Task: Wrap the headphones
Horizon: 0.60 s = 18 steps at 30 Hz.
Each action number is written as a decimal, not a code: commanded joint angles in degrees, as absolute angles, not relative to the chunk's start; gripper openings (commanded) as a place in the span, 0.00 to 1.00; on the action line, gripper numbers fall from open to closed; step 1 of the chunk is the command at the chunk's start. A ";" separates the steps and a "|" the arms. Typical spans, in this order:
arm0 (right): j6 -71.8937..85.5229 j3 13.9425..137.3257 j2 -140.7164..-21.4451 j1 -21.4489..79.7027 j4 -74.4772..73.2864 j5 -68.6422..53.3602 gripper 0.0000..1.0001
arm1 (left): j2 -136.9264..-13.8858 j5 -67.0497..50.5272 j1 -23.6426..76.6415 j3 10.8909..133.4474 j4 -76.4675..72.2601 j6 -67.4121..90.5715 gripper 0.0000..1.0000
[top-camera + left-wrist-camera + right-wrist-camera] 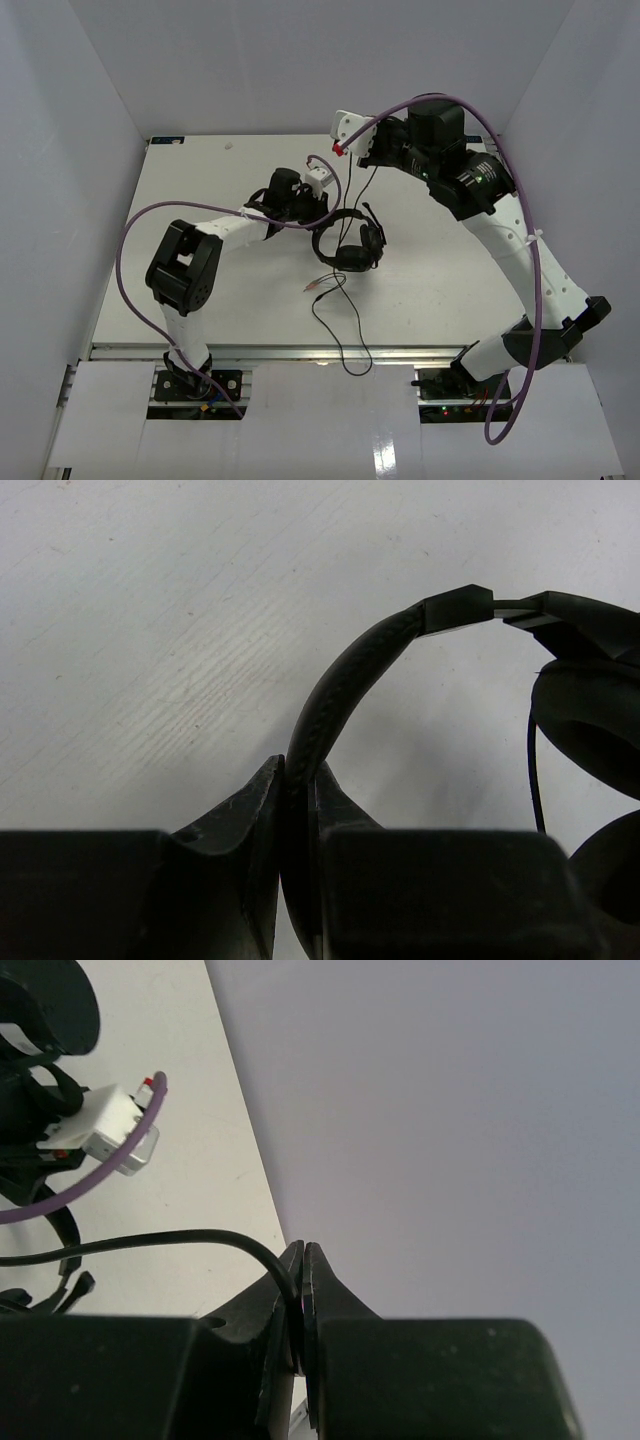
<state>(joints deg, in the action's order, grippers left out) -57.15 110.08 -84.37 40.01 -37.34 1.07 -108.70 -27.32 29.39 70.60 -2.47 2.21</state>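
Observation:
The black headphones (348,243) lie near the middle of the table, ear cups together. My left gripper (322,210) is shut on the thin headband (350,680); the band runs up out of my closed jaws toward an ear cup (590,730). My right gripper (372,158) is raised near the table's far edge and shut on the thin black cable (180,1240), which curves into the pinched jaws. From there the cable (362,195) hangs down to the headset. The rest trails toward the front edge, with the reddish plugs (316,288) lying beside the headset.
A loose cable loop (345,345) reaches the table's front edge. Thick purple robot cables (130,250) arc over both arms. Pale walls enclose the table on three sides. The left wrist's white camera block (110,1130) shows in the right wrist view.

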 commanded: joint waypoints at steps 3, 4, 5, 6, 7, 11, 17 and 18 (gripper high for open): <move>-54.73 110.36 -81.32 36.00 -33.40 -3.90 0.08 | -101.57 -24.60 29.62 69.90 -1.73 -3.05 0.00; -54.50 110.13 -81.04 35.61 -33.40 -4.64 0.08 | -101.34 -23.24 29.62 69.96 -1.50 -3.67 0.00; -54.21 109.99 -80.90 35.27 -33.45 -5.31 0.08 | -101.20 -21.80 29.62 70.05 -1.35 -4.16 0.00; -53.93 109.82 -80.75 34.96 -33.51 -6.17 0.08 | -101.09 -20.16 29.62 70.15 -1.22 -4.65 0.00; -53.57 109.55 -80.53 34.74 -33.67 -8.17 0.08 | -101.17 -17.64 29.61 70.26 -1.16 -5.12 0.00; -49.28 107.89 -79.09 33.52 -34.57 -19.30 0.08 | -101.52 -11.89 29.53 71.25 -1.59 -5.36 0.00; -46.67 108.92 -78.50 32.21 -35.42 -22.77 0.08 | -102.11 -10.53 29.44 73.04 -0.82 -5.98 0.00; -46.43 109.39 -78.40 31.52 -35.48 -23.57 0.08 | -102.19 -9.84 29.44 72.98 -0.82 -6.39 0.00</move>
